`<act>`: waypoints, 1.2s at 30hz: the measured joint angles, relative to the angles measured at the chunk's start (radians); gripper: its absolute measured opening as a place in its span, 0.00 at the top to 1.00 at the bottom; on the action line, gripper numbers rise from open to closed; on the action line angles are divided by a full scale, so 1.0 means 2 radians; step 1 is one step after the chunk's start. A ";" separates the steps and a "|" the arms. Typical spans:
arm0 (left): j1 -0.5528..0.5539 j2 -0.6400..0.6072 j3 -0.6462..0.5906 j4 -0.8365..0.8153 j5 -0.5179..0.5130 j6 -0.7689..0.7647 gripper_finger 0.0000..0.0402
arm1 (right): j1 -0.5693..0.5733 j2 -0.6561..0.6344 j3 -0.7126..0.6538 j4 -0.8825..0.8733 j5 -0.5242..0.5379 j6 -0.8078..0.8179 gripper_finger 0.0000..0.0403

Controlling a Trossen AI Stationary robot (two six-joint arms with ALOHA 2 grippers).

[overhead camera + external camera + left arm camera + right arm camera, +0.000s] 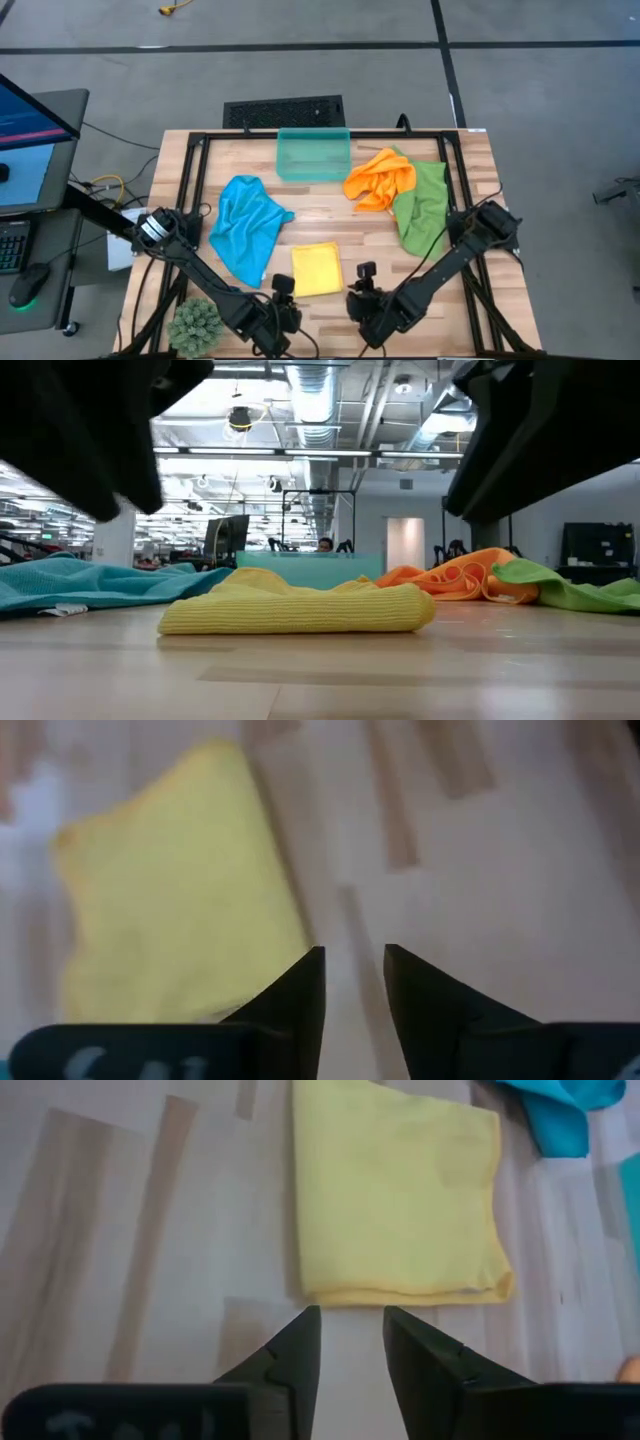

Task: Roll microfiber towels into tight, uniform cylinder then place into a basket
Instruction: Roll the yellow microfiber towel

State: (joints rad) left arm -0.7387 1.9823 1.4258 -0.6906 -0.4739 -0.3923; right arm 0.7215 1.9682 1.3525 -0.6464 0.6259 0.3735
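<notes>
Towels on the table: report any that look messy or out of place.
The orange towel lies crumpled partly over the green towel; the blue towel is rumpled. Only the yellow towel is folded flat. The basket is empty.

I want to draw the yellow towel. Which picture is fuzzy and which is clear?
Left wrist view: the yellow towel looks smeared and fuzzy. Right wrist view: its edges and folded hem are clear. Low view: sharp too, with a soft shadow on the table under it.
</notes>
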 joint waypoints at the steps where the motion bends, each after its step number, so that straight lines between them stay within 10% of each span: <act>1: 0.000 0.000 0.000 0.000 0.004 -0.003 0.74 | -0.003 0.000 0.000 0.000 0.000 -0.001 0.65; 13: 0.009 0.000 -0.019 0.020 -0.023 -0.006 0.54 | -0.028 0.010 -0.001 0.048 -0.058 -0.125 0.46; 36: 0.028 -0.001 -0.125 0.152 -0.067 -0.005 0.54 | -0.072 0.025 0.000 0.088 -0.128 -0.139 0.52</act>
State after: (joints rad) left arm -0.6823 1.9812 1.1758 -0.3856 -0.6079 -0.4023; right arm 0.5785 2.0181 1.3525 -0.4706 0.3698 0.0963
